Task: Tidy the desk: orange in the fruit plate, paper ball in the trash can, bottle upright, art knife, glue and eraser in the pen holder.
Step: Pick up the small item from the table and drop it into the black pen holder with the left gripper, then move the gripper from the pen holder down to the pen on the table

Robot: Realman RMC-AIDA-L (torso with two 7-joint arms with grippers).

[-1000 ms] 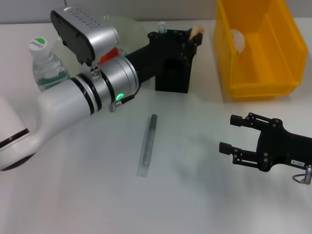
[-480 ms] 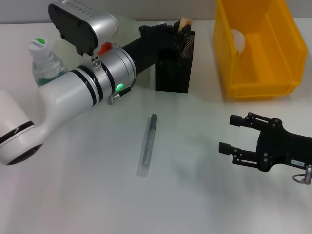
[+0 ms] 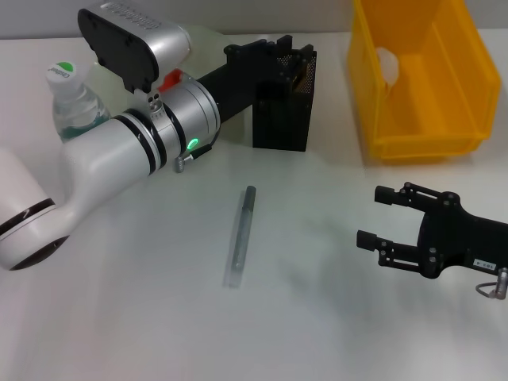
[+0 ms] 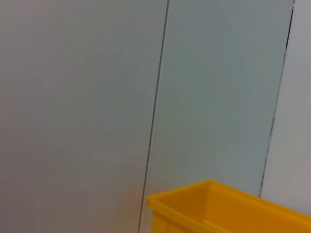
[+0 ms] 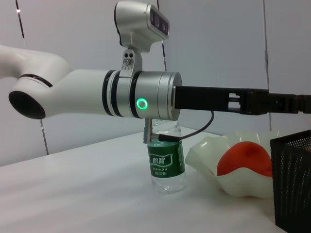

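My left gripper (image 3: 291, 54) hangs over the mouth of the black mesh pen holder (image 3: 282, 119), fingers apart with nothing showing between them. The eraser shows partly inside the holder, and the glue is out of view. A slim grey art knife (image 3: 240, 236) lies on the table in front of the holder. The orange (image 5: 244, 158) sits in the pale green fruit plate (image 5: 209, 150), mostly hidden behind my left arm in the head view. The bottle (image 3: 73, 103) stands upright at the far left. The paper ball (image 3: 387, 63) lies inside the yellow trash can (image 3: 421, 143). My right gripper (image 3: 375, 216) hovers open near the table's right front.
My left arm (image 3: 143, 151) stretches across the left half of the table, from the near left to the pen holder. The trash can stands at the back right, a short gap from the holder. White tabletop lies around the knife.
The tan eraser, held at the left fingertips above the pen holder in both earlier frames, now shows partly inside it. The left gripper shifted slightly left over the holder. The right arm stayed still.
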